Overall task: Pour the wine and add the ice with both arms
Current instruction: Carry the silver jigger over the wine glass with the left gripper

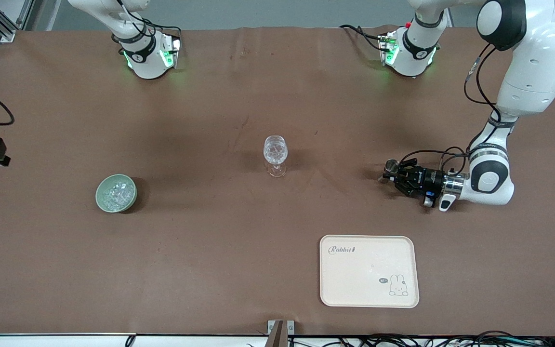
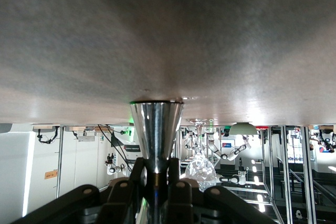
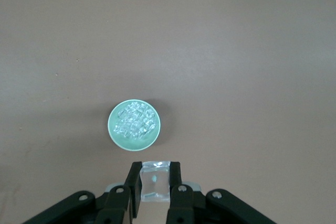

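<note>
1. The left gripper (image 1: 393, 174), low over the table toward the left arm's end, is pinched on a small shiny steel cone-shaped measuring cup (image 2: 156, 132).
2. The right gripper (image 3: 154, 181) hangs high, pinching one clear glassy ice cube (image 3: 154, 180).
3. Under it, the pale green round ceramic bowl (image 3: 116, 132) holds more ice chunks (image 3: 135, 121).
4. The clear stemmed wine glass (image 1: 275, 155) stands apart from both grippers.
5. Ice is likely slippery and light; a squeeze on flat faces suits it. The glass looks fragile.

Robotics lab, probably: aluminium framing (image 2: 283, 171), more robot arms (image 2: 226, 148) blurred past table edge.
</note>
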`<state>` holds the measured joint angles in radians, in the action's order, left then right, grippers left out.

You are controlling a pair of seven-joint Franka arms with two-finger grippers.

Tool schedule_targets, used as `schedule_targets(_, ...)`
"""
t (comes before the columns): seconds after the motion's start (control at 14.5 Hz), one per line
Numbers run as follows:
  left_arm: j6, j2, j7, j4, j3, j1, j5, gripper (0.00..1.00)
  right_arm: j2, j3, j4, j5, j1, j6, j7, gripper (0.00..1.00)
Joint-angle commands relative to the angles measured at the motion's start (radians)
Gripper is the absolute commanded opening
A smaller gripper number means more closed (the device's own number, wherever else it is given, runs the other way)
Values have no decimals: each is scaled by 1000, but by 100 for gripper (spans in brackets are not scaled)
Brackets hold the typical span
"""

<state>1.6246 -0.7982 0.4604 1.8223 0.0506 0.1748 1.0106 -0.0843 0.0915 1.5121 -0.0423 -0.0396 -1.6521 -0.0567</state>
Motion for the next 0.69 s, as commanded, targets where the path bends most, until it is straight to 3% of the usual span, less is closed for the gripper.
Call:
schedule_targets(0.0,-5,42,3,15,23,-3,40,1,35,-48,-56,-13,-8,86,142,1)
schedule_targets(0.41,44,152,131,11,100,-20,42,1,55,-55,-59,2,-8,97,156,1)
schedule_targets(0.62,127,217,254,11,184,-23,42,1,55,-58,-61,4,-3,101,152,1)
